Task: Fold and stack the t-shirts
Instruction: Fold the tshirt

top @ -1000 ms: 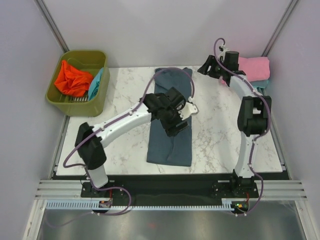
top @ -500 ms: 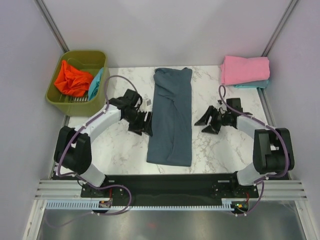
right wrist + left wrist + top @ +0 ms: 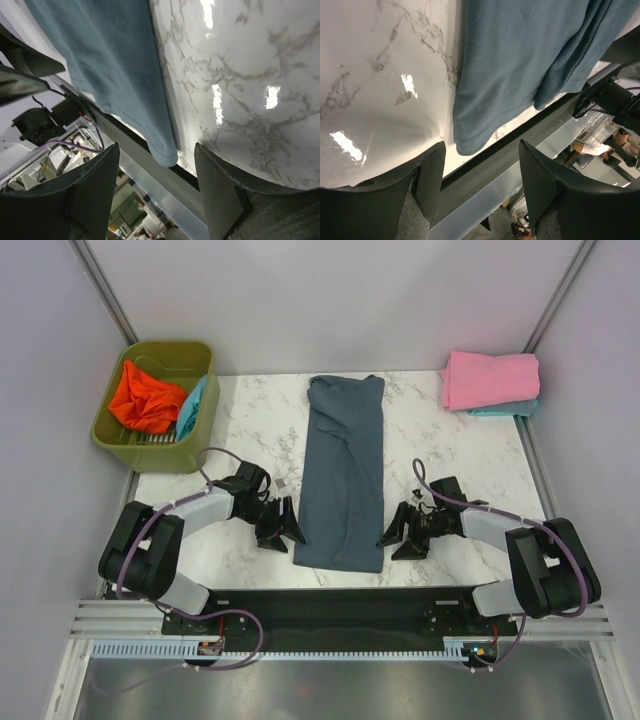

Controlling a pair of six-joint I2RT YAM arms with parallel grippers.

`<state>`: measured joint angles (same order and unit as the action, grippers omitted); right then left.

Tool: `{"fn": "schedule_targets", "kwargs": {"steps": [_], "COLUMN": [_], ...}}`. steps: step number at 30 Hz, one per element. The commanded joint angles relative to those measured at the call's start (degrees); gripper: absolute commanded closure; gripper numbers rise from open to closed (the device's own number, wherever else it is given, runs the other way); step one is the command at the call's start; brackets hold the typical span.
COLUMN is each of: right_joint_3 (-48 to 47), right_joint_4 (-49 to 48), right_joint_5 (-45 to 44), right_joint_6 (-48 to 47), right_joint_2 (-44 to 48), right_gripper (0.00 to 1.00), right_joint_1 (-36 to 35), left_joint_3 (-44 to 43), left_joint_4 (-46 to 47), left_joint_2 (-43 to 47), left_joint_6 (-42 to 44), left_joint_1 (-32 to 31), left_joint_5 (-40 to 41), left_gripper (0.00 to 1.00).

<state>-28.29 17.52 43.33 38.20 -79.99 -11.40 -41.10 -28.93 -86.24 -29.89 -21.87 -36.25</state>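
Left gripper (image 3: 281, 529) is held wide open with nothing between its fingers, low over the bench (image 3: 250, 420) near the near edge, and it is pointed rightwards at the near left corner of the dark slate blue-grey t-shirt (image 3: 345, 470). The left arm is folded down flat, with its forearm laid out from the near left corner of the bench towards the middle. The right gripper (image 3: 404, 536) is set in mirror fashion: spread wide, empty, low by the near edge and pointed leftwards at the near right corner of the same shirt, with its arm bent back towards the near right corner. In the left wrist view the hemmed corner of the cloth (image 3: 520, 60) is seen just ahead of the parted fingers (image 3: 431, 172), not between them; the right wrist view shows the other corner (image 3: 110, 60) likewise ahead of the open gripper (image 3: 156, 150). The slate shirt is folded into a long narrow strip in the middle of the bench, its long axis running from the near edge to the far edge, its hem at the near edge. An olive-green bin (image 3: 150, 452) is placed off the far left corner, and an orange-red shirt (image 3: 145, 400) and a teal one (image 3: 192, 405) are bundled in it. A folded pink shirt (image 3: 490, 378) is stacked on a folded teal shirt (image 3: 503, 410) at the far right corner.
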Motion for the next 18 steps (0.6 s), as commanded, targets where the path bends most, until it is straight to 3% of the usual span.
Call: {"fn": "schedule_targets", "kwargs": {"steps": [1,9,15,18], "right_joint_3": [1.5,1.0,0.7,0.9], "right_joint_4": [-3.0,-4.3,-6.0,-7.4], "right_joint_5": [-0.3,-0.8,0.0,0.3], "right_joint_6": [2.8,3.2,4.0,4.5], "right_joint_2": [-1.0,-5.4,-5.9,-6.1], "right_gripper": [0.31,0.35,0.44,0.50], "right_joint_1": [-3.4,-6.4,-7.2,-8.0], "left_joint_3": [1.7,3.2,3.0,3.1], "left_joint_4": [7.3,9.9,10.5,10.3], "left_joint_2": [1.0,-2.4,-4.7,-5.1], "left_joint_6": [-5.1,-5.8,-5.4,-5.6], "left_joint_1": [0.2,0.2,0.2,0.2], "left_joint_5": [-1.4,-0.8,-1.6,-1.6], "left_gripper": [0.32,0.33,0.43,0.53]}}
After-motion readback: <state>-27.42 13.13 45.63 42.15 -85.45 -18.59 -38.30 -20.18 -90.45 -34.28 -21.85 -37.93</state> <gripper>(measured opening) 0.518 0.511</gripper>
